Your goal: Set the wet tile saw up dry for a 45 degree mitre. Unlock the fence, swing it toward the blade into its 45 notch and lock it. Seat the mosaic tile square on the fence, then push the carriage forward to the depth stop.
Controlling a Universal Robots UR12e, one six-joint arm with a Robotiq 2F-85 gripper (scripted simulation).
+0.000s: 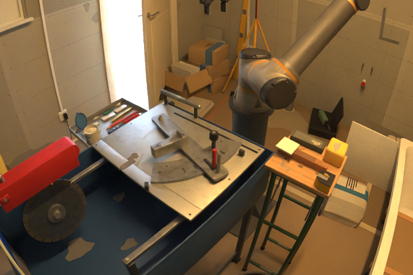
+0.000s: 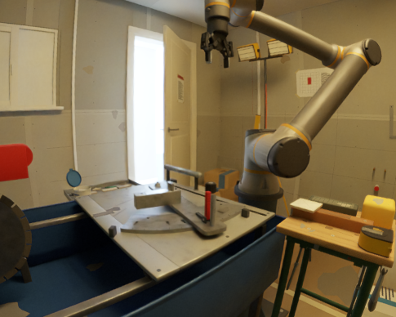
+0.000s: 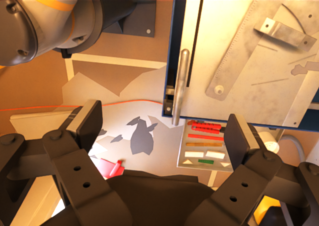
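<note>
The saw's grey sliding carriage (image 1: 181,162) sits over the blue water tub, carrying a long fence arm (image 1: 187,149) pivoted at its far end. A red lock lever (image 1: 214,158) and a black knob (image 1: 214,134) stand near the arm's free end, over a protractor plate (image 1: 174,170). A short metal block (image 1: 168,146) sits on the arm. The blade (image 1: 53,210) under its red guard (image 1: 35,172) is at the tub's left end. A pale square tile (image 1: 287,145) lies on the small wooden table to the right. My gripper (image 2: 216,56) hangs high above the carriage's push handle (image 3: 180,85), open and empty.
A tool tray (image 1: 108,118) with a white cup, pencils and spacers adjoins the carriage's far left corner. The wooden side table (image 1: 306,165) also holds a yellow sponge block (image 1: 335,151), a brick and a tape measure. Cardboard boxes (image 1: 200,68) and a tripod stand by the door.
</note>
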